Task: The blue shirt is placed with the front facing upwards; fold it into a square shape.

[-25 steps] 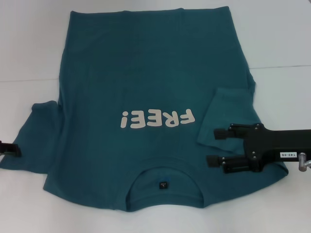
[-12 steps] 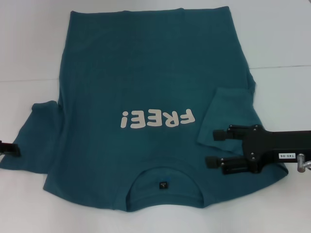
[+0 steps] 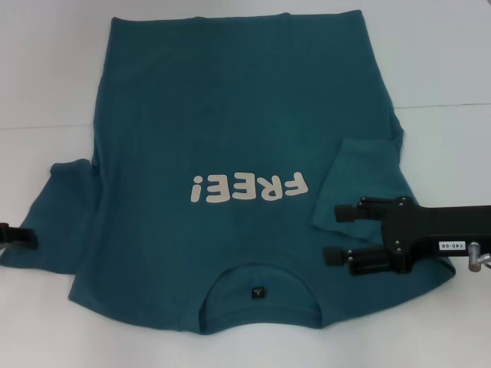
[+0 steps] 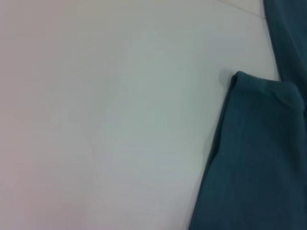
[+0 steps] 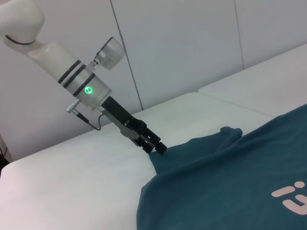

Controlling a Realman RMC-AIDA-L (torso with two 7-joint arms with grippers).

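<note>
The blue shirt (image 3: 230, 138) lies spread face up on the white table, collar and neck tag (image 3: 259, 292) nearest me, with the white lettering (image 3: 249, 186) upside down. Its right sleeve (image 3: 360, 180) is folded inward onto the body. My right gripper (image 3: 341, 233) hovers open over that shoulder, fingers pointing toward the collar side. The left sleeve (image 4: 254, 153) lies flat and spread outward. My left gripper (image 5: 157, 146) sits at that sleeve's outer edge, fingers open, its tip touching the cloth. It pinches no fabric.
A seam in the white table (image 3: 445, 103) runs across behind the shirt's middle. Bare table surrounds the shirt on all sides. A pale panelled wall (image 5: 192, 43) stands beyond the table's left side.
My right gripper has stayed in place. The left gripper tip has shifted a touch further over the sleeve. The shirt has not moved.
</note>
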